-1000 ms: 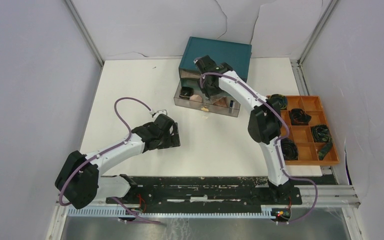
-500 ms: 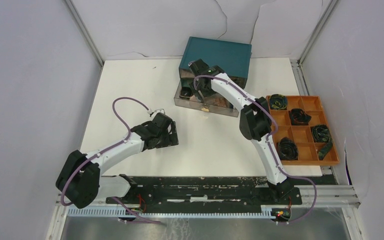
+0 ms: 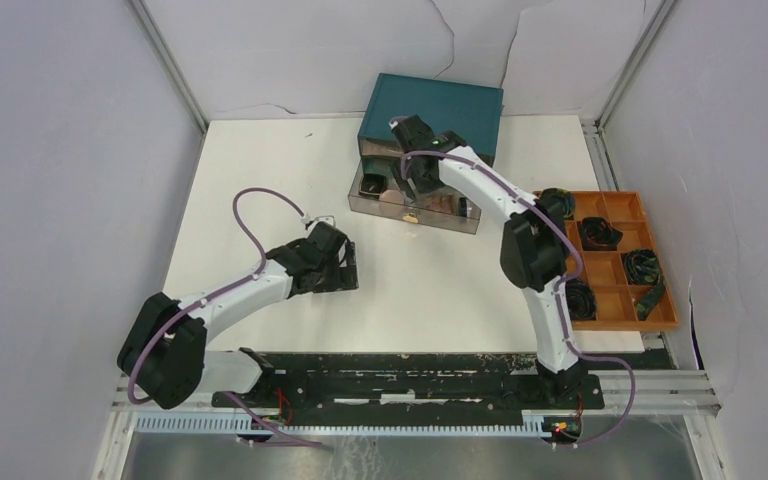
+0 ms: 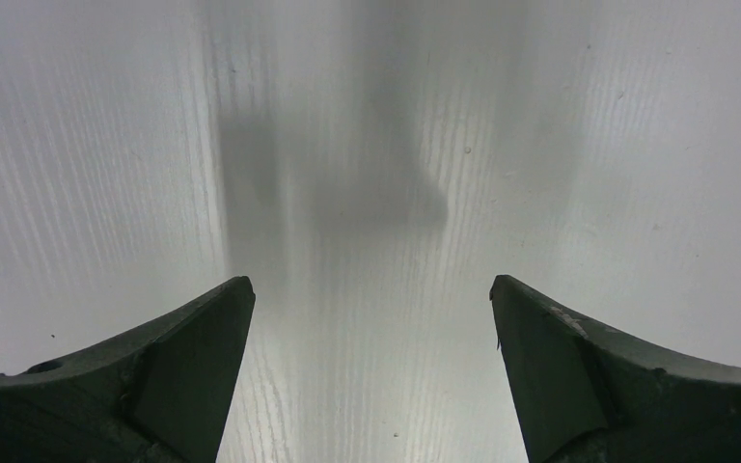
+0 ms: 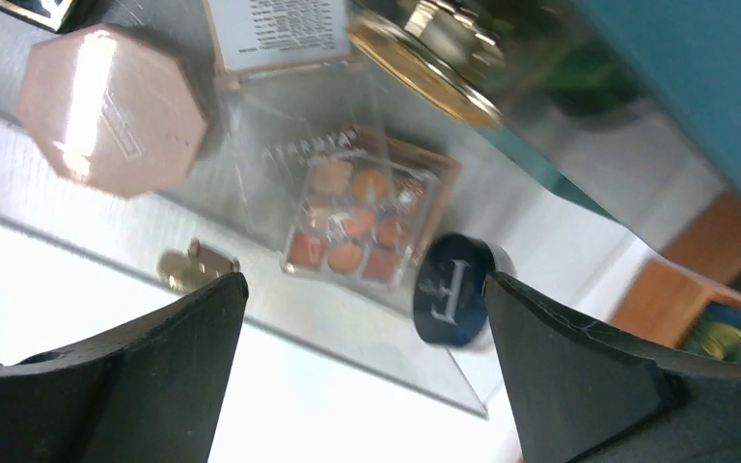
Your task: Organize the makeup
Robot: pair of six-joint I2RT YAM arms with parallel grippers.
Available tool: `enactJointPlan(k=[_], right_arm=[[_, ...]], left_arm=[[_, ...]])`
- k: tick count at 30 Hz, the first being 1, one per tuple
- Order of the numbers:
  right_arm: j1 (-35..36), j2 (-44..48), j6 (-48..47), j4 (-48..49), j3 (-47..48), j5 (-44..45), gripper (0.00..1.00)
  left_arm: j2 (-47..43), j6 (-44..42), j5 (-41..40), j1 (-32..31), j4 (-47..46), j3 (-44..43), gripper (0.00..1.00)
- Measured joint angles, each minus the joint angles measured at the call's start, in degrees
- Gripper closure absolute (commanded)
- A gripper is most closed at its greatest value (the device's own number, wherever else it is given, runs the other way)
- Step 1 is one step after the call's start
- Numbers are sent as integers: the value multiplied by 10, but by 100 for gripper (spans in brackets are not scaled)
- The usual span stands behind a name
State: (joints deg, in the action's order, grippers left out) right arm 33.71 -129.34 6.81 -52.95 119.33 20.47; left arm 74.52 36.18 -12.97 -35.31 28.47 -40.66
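White walls close the workspace on three sides, with a white table (image 3: 260, 160) between them. At its far edge stands a teal drawer box (image 3: 440, 105), and a clear drawer (image 3: 440, 220) is open in front of it. The right gripper (image 5: 365, 282) hangs above this drawer, its fingers spread wide and holding nothing. In the drawer lie a pink octagonal compact (image 5: 111, 111), a square palette (image 5: 362, 217) with orange and brown shades, and a dark blue round compact (image 5: 453, 289) just beside the palette. The left gripper (image 4: 370, 285) is low over bare table, well apart from the drawer, also wide and empty. An orange tray (image 3: 622, 208) with dark rolled-up cloths (image 3: 643, 265) stands at the right.
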Motion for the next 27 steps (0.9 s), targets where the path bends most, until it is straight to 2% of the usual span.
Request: enactJointPlan(k=[6, 7, 10, 11, 12, 14, 16, 17, 18, 19, 27], right_arm=[[-1, 138, 9, 9, -59, 8, 1], [-1, 166, 9, 11, -68, 12, 5], [-3, 231, 12, 12, -85, 30, 28], [-4, 243, 12, 10, -86, 34, 40], [-7, 257, 14, 10, -86, 39, 56], [-18, 272, 18, 5, -82, 43, 80], [-35, 273, 27, -3, -74, 46, 95], [-41, 273, 24, -7, -74, 47, 99], [-50, 273, 28, -14, -74, 47, 100], [-55, 273, 29, -19, -74, 47, 100], [-106, 281, 35, -26, -95, 44, 100]], left_arm=[[28, -24, -2, 0, -15, -25, 4], [35, -31, -1, 0, -19, -28, 5], [59, -43, 1, 0, -28, -39, 11], [70, -47, 2, 0, -34, -46, 17], [83, -50, 6, 0, -40, -56, 25], [108, -54, 16, 0, -53, -78, 46], [141, -59, 31, 0, -76, -114, 74], [154, -58, 37, 0, -85, -128, 89], [174, -61, 48, 0, -97, -156, 96], [190, -61, 55, 0, -106, -176, 97], [353, -70, 91, 0, -167, -361, 97]])
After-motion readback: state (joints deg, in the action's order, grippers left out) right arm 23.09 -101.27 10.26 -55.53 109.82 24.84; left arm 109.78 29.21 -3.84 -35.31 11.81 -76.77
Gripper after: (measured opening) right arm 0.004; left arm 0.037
